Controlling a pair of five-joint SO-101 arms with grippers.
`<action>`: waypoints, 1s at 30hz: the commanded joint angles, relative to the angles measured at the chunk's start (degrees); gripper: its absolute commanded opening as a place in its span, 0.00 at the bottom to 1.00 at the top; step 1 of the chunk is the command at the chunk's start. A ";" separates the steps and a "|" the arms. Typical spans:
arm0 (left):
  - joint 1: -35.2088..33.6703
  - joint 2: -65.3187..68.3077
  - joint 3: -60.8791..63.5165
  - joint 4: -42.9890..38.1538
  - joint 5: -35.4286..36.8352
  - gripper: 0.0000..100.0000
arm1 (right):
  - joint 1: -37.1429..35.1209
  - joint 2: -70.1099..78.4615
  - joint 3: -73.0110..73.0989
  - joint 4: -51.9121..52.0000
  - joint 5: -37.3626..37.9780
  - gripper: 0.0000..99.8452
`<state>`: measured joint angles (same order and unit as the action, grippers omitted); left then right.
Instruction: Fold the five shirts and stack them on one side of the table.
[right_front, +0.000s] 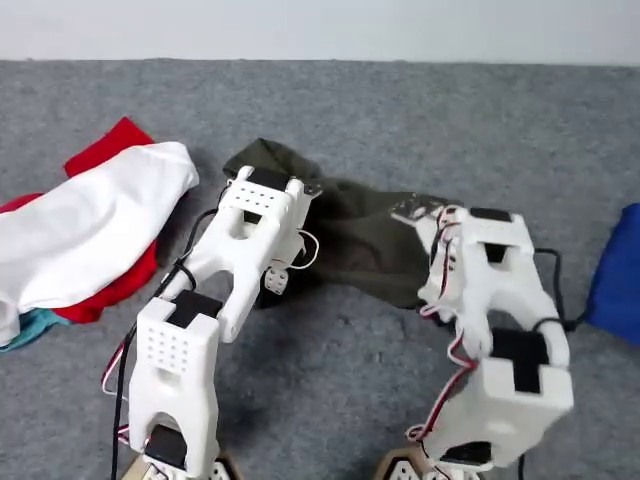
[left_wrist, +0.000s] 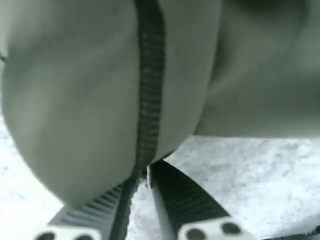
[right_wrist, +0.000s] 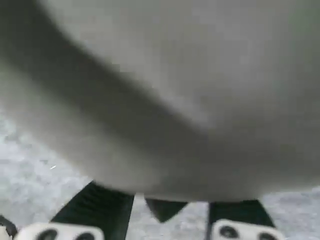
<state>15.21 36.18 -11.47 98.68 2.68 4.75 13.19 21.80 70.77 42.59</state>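
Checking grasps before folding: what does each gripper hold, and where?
Left gripper pinches the olive shirt at its stitched seam; the right gripper holds nothing yet, still closing on the olive shirt.

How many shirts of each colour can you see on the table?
white shirt: 1
red shirt: 1
teal shirt: 1
dark green shirt: 1
blue shirt: 1
Total: 5 shirts

Both white arms rise from the frame's lower edge, the left arm (right_front: 235, 265) at centre-left and the right arm (right_front: 495, 300) at centre-right, leaning toward each other. The left gripper (left_wrist: 147, 171) pinches the olive shirt (left_wrist: 75, 100).
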 joint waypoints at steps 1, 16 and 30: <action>0.09 -0.97 -1.63 1.05 -0.70 0.01 | -1.36 5.58 -9.49 3.47 -1.49 0.01; -0.88 -17.76 -5.32 2.02 -2.29 0.01 | -1.80 -1.63 -29.45 27.56 -1.23 0.01; -16.44 -55.38 -2.77 1.93 -6.77 0.01 | 8.57 -43.30 -29.45 32.13 -1.58 0.01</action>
<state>1.05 -9.71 -14.02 99.30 -3.21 9.76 -20.57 -5.01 100.48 41.54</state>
